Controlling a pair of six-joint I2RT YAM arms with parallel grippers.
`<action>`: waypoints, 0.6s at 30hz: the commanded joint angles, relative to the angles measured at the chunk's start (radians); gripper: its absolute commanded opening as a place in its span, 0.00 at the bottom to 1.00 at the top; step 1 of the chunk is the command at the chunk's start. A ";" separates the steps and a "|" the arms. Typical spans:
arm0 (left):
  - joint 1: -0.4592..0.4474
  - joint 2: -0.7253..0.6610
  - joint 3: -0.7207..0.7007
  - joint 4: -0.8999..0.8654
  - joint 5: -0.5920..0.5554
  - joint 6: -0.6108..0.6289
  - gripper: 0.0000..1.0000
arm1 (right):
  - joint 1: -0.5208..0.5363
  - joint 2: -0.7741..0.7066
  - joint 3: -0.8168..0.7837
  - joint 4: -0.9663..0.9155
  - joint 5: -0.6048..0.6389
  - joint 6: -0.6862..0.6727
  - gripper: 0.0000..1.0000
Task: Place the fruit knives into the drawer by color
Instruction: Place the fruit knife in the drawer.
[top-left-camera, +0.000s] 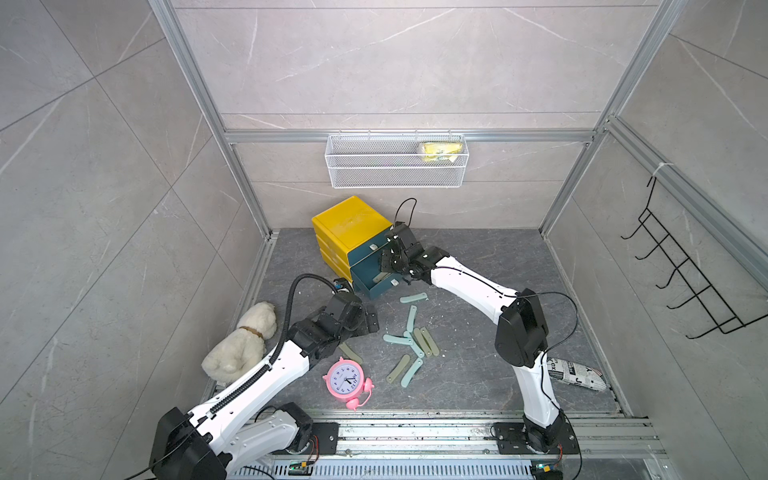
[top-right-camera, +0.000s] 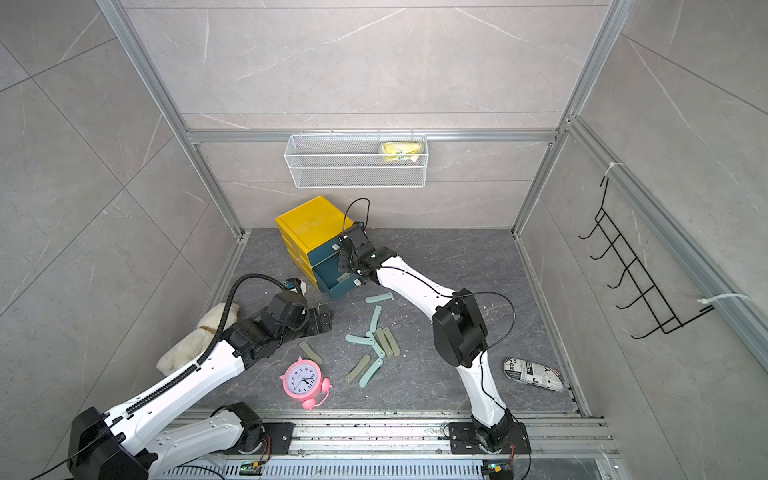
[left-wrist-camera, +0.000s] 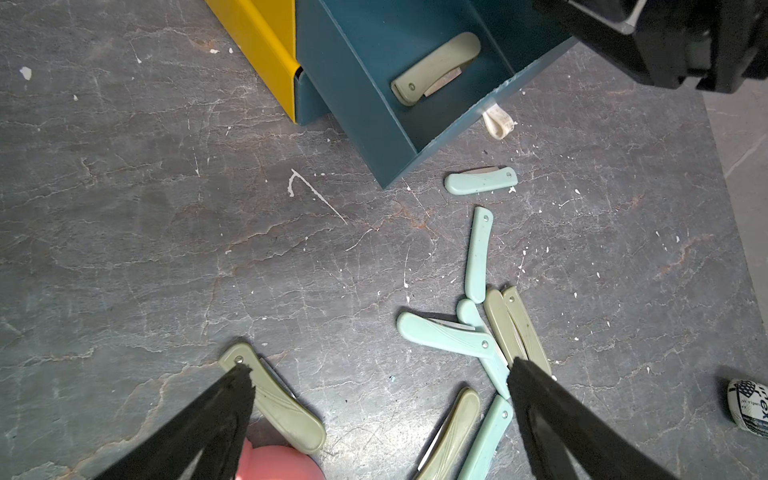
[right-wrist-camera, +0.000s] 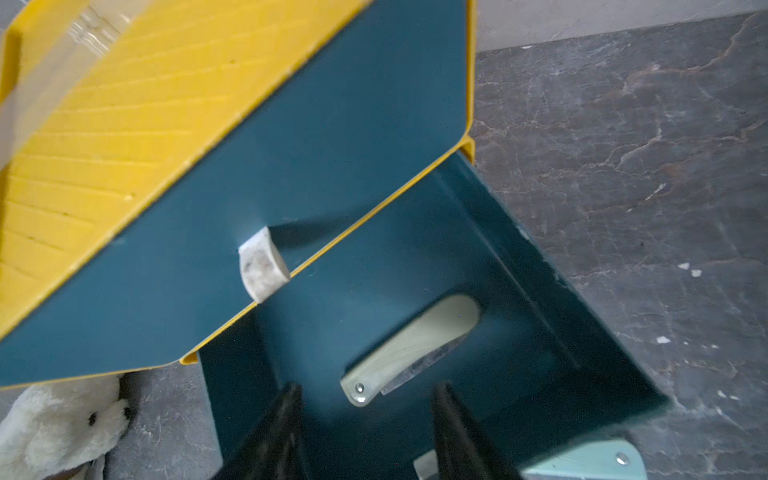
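A yellow cabinet (top-left-camera: 347, 224) stands at the back with its lower teal drawer (top-left-camera: 374, 289) pulled out. One olive fruit knife (right-wrist-camera: 415, 345) lies folded on the floor of that drawer (right-wrist-camera: 519, 266), also seen in the left wrist view as the same knife (left-wrist-camera: 436, 68). My right gripper (right-wrist-camera: 369, 388) hangs over the drawer, open, holding nothing. Several pale blue and olive knives (top-left-camera: 409, 343) lie scattered on the floor. My left gripper (left-wrist-camera: 379, 365) is open well above the floor, between a lone olive knife (left-wrist-camera: 282, 407) and the pile (left-wrist-camera: 444, 336).
The upper drawer front (right-wrist-camera: 291, 145) is shut, with a pale tab handle (right-wrist-camera: 264, 264). A pink alarm clock (top-left-camera: 346, 380) sits just in front of the left arm, a plush dog (top-left-camera: 243, 345) at the left, a newsprint pouch (top-left-camera: 577, 374) at the right. A wire basket (top-left-camera: 397, 160) hangs on the back wall.
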 joint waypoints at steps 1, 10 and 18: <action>-0.004 -0.008 0.031 -0.004 0.026 0.032 0.99 | -0.002 -0.136 -0.061 0.035 0.012 0.005 0.54; -0.037 0.073 0.078 -0.002 0.138 0.086 0.99 | -0.014 -0.451 -0.449 0.094 0.079 0.009 0.54; -0.203 0.275 0.117 -0.084 0.171 0.122 0.94 | -0.086 -0.680 -0.778 0.100 0.094 0.043 0.54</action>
